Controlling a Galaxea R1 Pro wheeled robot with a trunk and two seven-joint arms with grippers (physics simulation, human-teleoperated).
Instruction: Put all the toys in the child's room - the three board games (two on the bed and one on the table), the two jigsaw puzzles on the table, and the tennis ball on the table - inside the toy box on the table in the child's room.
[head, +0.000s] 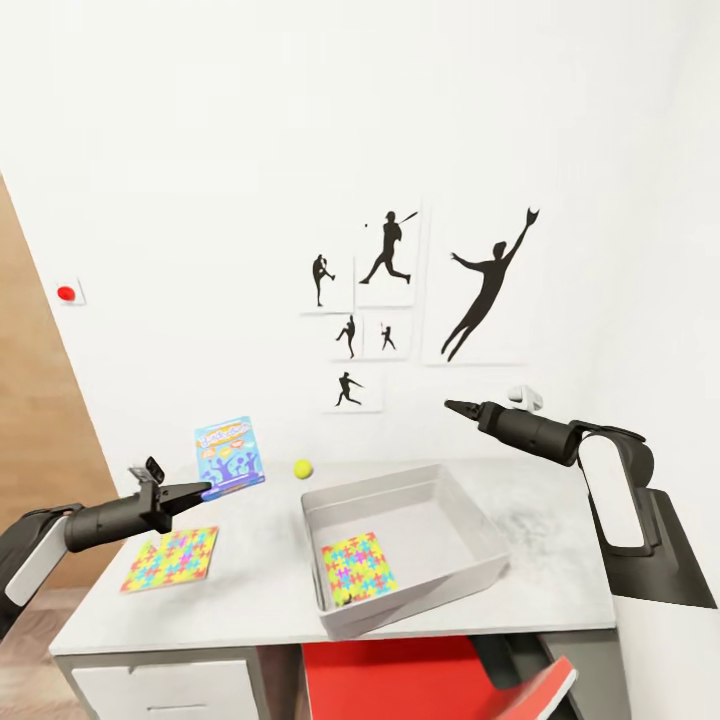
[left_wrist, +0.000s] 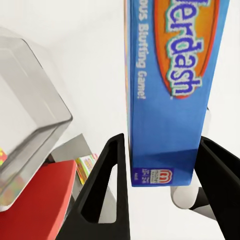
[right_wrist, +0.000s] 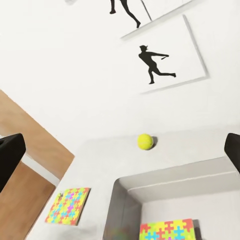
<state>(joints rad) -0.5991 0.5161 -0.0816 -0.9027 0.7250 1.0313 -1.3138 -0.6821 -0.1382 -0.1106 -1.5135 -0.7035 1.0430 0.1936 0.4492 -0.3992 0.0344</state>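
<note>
My left gripper (head: 200, 490) (left_wrist: 162, 145) is shut on a blue board game (head: 230, 455) (left_wrist: 170, 90), which it holds upright just above the table's (head: 250, 600) left part. The grey toy box (head: 420, 605) (right_wrist: 170, 175) stands mid-table with one jigsaw puzzle (head: 358, 565) (right_wrist: 165, 232) lying inside. A second puzzle (head: 172, 558) (right_wrist: 69, 206) lies flat on the table under my left arm. The tennis ball (head: 303, 468) (right_wrist: 145, 141) rests behind the box near the wall. My right gripper (head: 450, 405) (right_wrist: 121, 150) hangs open and empty above the box's far right corner. The bed is out of view.
Black sports silhouette pictures (head: 400, 300) hang on the white wall behind the table, and a red round button (head: 66, 293) sits at far left. A red chair (head: 420, 680) (left_wrist: 35, 200) is tucked under the table. White drawer fronts (head: 160, 690) show below its left front.
</note>
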